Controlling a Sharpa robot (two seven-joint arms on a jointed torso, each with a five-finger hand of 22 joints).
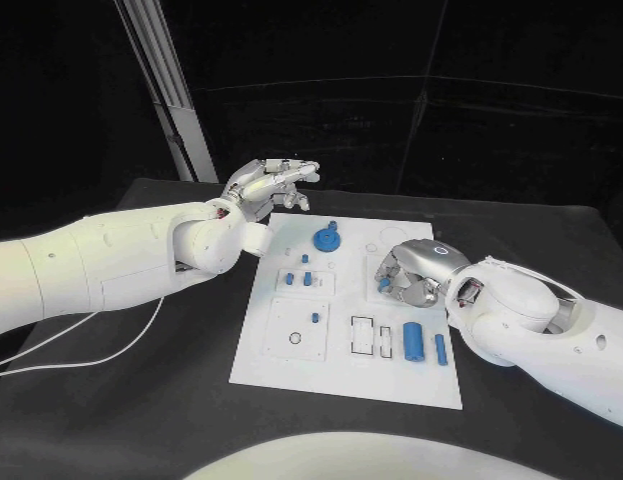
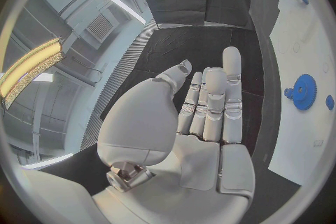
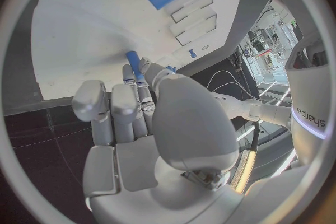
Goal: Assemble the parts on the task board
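On the black counter (image 1: 138,400) the white task board (image 1: 290,360) is seen from the head, while a thin blue pin (image 3: 134,60) pinched in the right hand's (image 1: 412,275) fingers (image 3: 143,81) is shown at its wrist, the left hand (image 1: 268,183) being raised, straight-fingered and holding nothing, beyond the blue gear (image 1: 327,240).

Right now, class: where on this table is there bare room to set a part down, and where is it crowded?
Bare black table lies left of the task board, below the left arm, and along the far edge behind it. The board's near strip is bare too. It is crowded mid-board, where the blue gear, small parts and the right hand holding a blue pin sit. The left hand hovers over the far-left corner.
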